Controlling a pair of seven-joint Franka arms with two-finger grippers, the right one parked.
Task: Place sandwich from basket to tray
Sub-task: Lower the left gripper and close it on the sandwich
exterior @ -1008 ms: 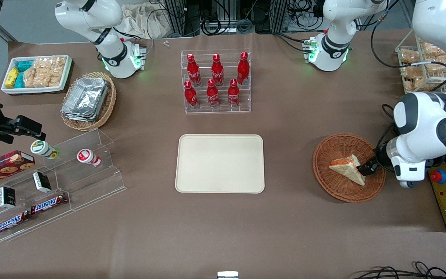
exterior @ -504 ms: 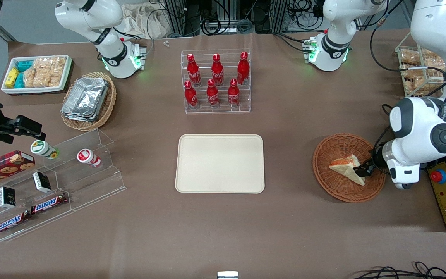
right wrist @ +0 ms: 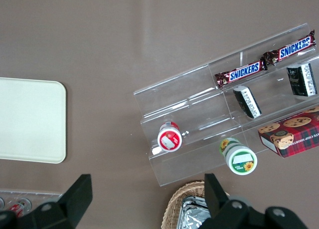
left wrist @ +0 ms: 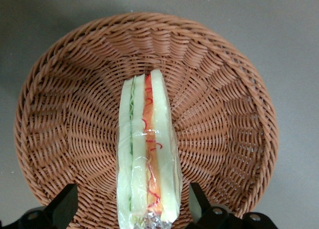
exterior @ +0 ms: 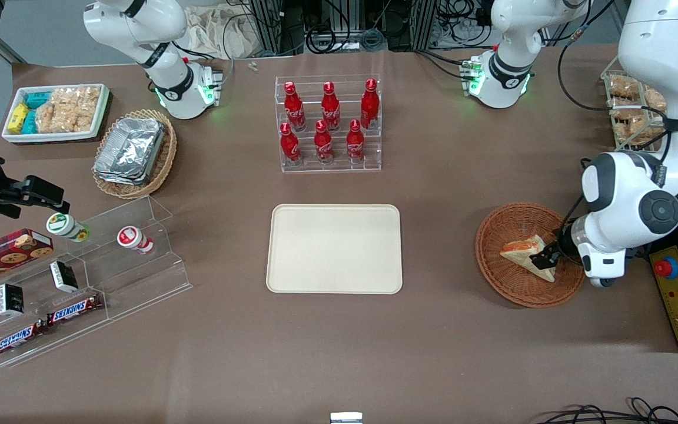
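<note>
Plastic-wrapped sandwich [left wrist: 147,154] standing on edge in wicker basket [exterior: 507,277], straddled by spread, non-touching fingers of left gripper [exterior: 545,257], apparently poised for a side pinch before transfer to empty tray [exterior: 334,248] nearby.

Front view high, overlooks whole table; left wrist close over basket [left wrist: 234,89]; both share basket.
</note>
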